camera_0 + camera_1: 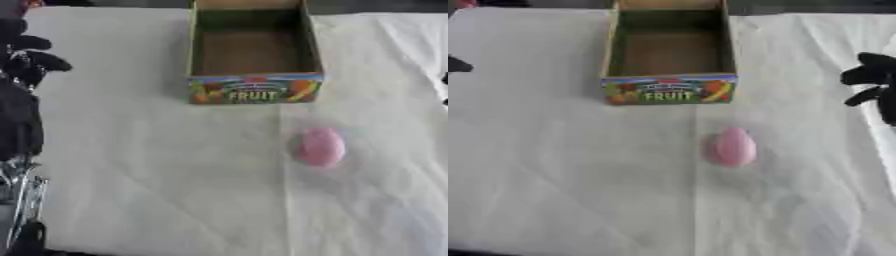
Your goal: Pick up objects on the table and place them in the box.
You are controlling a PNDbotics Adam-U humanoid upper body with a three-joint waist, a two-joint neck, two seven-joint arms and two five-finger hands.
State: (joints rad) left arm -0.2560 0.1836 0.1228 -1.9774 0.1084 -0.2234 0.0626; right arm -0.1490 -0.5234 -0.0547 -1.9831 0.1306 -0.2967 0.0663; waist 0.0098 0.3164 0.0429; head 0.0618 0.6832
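Nearest to me, the white cloth [579, 200] covering the table lies bare and a little creased, with one long fold running up its middle. Just past that, slightly toward four o'clock from the middle of the table, sits the only loose item I can see: a pink egg-shaped object [734, 146], lying on the cloth with its narrower end pointing away. Nothing touches it, so the pick has not begun, by my reading.

Out at nine o'clock the left hand [26, 55] hangs at the table's edge, its dark fingers loosely curled around nothing, with the arm trailing down that side. Opposite, at three o'clock, the right hand [877, 82] shows only partly at the border; a few dark fingers poke inward, and I cannot tell whether they are spread or closed. Both are well apart from the egg shape, though the right one is nearer, which makes it the likelier one to reach.

Farthest off, at twelve o'clock, stands the box [669, 90], an open cardboard carton with bright fruit printing and the word FRUIT on its near wall. Its inside looks empty and its mouth faces up, beyond the pink object and to its left, so a short carry forward and left should do.
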